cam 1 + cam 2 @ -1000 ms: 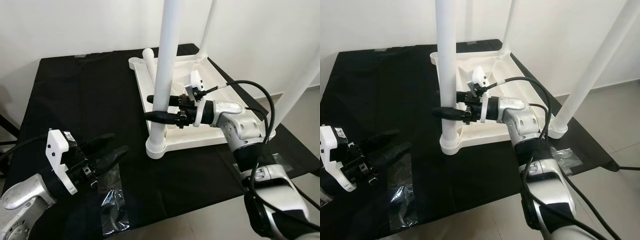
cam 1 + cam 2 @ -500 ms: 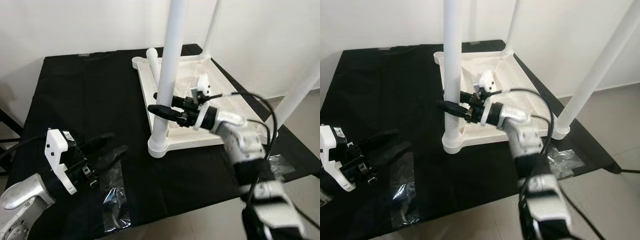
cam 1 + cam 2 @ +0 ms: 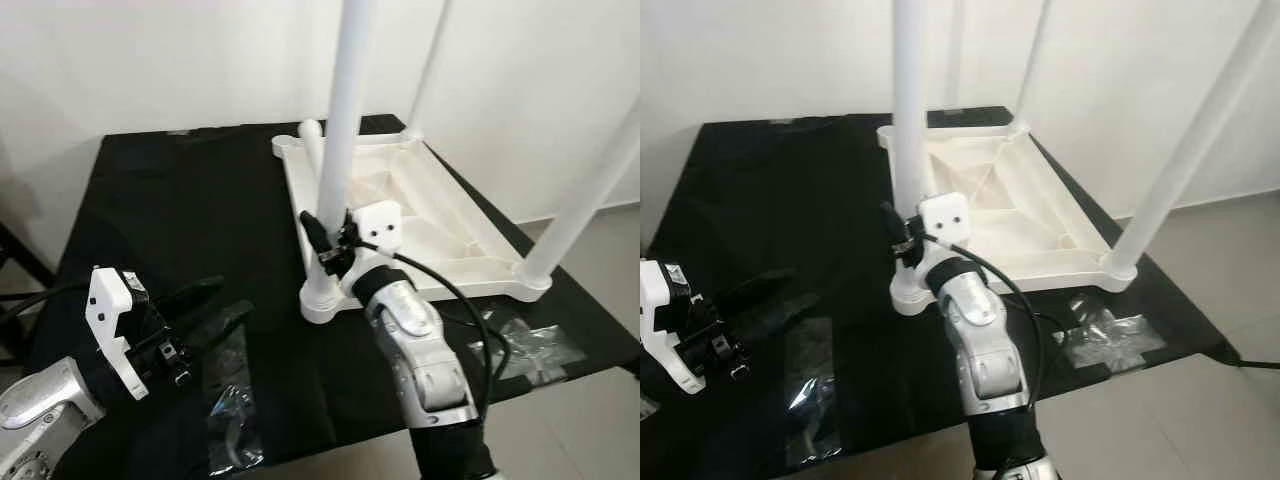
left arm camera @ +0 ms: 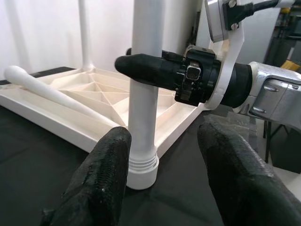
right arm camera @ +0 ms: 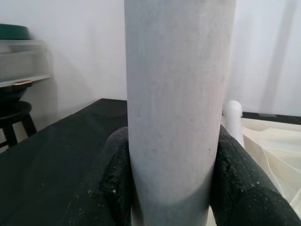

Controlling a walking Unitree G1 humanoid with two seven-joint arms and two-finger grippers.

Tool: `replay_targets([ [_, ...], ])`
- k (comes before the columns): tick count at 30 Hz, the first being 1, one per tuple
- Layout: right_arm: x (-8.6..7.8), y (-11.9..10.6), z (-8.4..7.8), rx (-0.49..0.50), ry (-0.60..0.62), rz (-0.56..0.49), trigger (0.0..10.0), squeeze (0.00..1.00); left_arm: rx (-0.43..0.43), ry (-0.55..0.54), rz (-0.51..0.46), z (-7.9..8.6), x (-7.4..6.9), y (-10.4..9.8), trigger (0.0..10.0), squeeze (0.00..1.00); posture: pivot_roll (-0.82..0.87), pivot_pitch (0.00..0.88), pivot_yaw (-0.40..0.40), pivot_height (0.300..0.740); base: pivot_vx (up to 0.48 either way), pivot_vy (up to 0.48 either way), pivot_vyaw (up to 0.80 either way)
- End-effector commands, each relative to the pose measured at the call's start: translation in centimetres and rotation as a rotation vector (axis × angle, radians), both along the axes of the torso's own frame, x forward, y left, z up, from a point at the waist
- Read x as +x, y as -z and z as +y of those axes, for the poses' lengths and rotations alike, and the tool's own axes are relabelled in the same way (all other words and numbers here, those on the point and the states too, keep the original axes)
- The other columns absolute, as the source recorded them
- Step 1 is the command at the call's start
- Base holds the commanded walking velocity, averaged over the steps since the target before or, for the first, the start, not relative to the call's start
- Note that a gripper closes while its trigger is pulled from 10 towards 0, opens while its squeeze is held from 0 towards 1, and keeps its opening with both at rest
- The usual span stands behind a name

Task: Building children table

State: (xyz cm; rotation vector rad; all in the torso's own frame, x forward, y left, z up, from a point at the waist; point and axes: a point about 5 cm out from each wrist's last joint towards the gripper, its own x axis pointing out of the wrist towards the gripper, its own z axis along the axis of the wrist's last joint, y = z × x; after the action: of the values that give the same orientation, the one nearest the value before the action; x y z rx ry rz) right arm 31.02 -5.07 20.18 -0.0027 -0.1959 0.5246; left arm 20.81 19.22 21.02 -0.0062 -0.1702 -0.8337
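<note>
The right gripper (image 3: 322,237) is clamping the upright white table leg (image 3: 340,150) between its fingers (image 5: 117,179). The left gripper (image 3: 205,308) is hovering open and empty, with that leg's base just ahead.

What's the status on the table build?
Right gripper shut on upright white plastic table leg. Left gripper open, idle. Fourth white leg lies loose in upturned white tabletop.

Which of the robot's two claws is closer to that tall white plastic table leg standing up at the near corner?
The right gripper: its black fingers clasp the tall white plastic table leg just above its base. The left gripper hovers open over the black tabletop, off to the leg's left.
</note>
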Motion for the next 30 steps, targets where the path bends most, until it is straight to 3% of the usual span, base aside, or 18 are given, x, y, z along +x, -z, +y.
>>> replay_targets([
  [1,0.0,4.8,0.4,-0.074,0.004,0.231,10.0,0.00,0.015,-0.002,0.016,0.2,0.0,0.2,10.0,0.00,0.05,0.143,-0.027,0.740,0.000,0.000,0.00],
  [3,0.1,4.5,0.3,-0.059,0.001,0.235,10.0,0.00,0.015,-0.007,0.015,0.2,0.0,0.2,10.0,0.00,0.06,0.138,-0.024,0.740,0.000,0.000,0.00],
  [4,0.3,3.9,0.2,-0.033,-0.023,0.224,10.0,1.00,0.016,-0.009,0.014,0.3,0.0,0.2,10.0,0.00,0.07,0.136,-0.023,0.740,0.000,0.000,0.00],
  [6,0.3,3.9,0.2,-0.033,-0.023,0.224,10.0,1.00,0.016,-0.009,0.014,0.3,0.0,0.2,10.0,0.00,0.07,0.136,-0.023,0.740,0.000,0.000,0.00],
  [7,0.8,2.6,0.1,0.004,-0.107,0.187,10.0,1.00,0.016,-0.010,0.015,0.3,0.0,0.3,10.0,0.00,0.07,0.129,-0.019,0.740,0.000,0.000,0.00],
  [9,1.9,-0.3,-1.1,-0.019,-0.332,0.084,10.0,1.00,0.016,-0.008,0.017,0.2,0.0,0.4,10.0,0.00,0.07,0.123,-0.017,0.740,0.000,0.000,0.00],
  [13,2.2,-1.3,-1.8,-0.052,-0.393,0.056,10.0,1.00,0.015,-0.007,0.017,0.2,0.0,0.4,10.0,0.00,0.07,0.121,-0.018,0.740,0.000,0.000,0.00],
  [14,2.5,-2.0,-2.8,-0.121,-0.453,0.018,10.0,0.40,0.014,-0.005,0.017,0.2,0.0,0.4,10.0,0.00,0.07,0.118,-0.021,0.740,0.000,0.000,0.00],
  [15,2.8,-2.3,-3.5,-0.175,-0.505,0.007,10.0,0.00,0.013,-0.004,0.017,0.1,0.0,0.4,10.0,0.00,0.07,0.117,-0.022,0.740,0.000,0.000,0.00],
  [18,3.2,-2.9,-4.6,-0.251,-0.636,0.001,10.0,0.00,0.012,-0.003,0.017,0.1,0.1,0.5,10.0,0.00,0.08,0.114,-0.023,0.740,0.000,0.000,0.00],
  [23,4.2,-3.5,-5.2,-0.262,-0.671,0.000,10.0,0.00,0.013,-0.003,0.018,0.0,0.1,0.5,10.0,0.00,0.09,0.111,-0.019,0.740,0.000,0.000,0.00],
  [24,5.5,-4.4,-5.6,-0.242,-0.670,0.007,8.5,0.00,0.015,-0.001,0.021,0.0,0.0,0.6,10.0,0.00,0.10,0.108,-0.021,0.740,0.000,0.000,0.00],
  [28,5.5,-4.4,-5.6,-0.242,-0.670,0.007,8.5,0.00,0.015,-0.001,0.021,0.0,0.0,0.6,10.0,0.00,0.10,0.108,-0.021,0.740,0.000,0.000,0.00],
  [29,5.8,-4.9,-5.7,-0.218,-0.696,0.008,0.0,0.00,0.016,0.000,0.023,0.0,0.0,0.6,10.0,0.00,0.10,0.108,-0.023,0.740,0.000,0.000,0.00],
  [30,5.9,-5.2,-5.8,-0.199,-0.724,0.009,0.0,0.00,0.016,0.000,0.023,-0.1,-0.1,0.6,10.0,0.00,0.10,0.109,-0.026,0.740,0.000,0.000,0.00],
])
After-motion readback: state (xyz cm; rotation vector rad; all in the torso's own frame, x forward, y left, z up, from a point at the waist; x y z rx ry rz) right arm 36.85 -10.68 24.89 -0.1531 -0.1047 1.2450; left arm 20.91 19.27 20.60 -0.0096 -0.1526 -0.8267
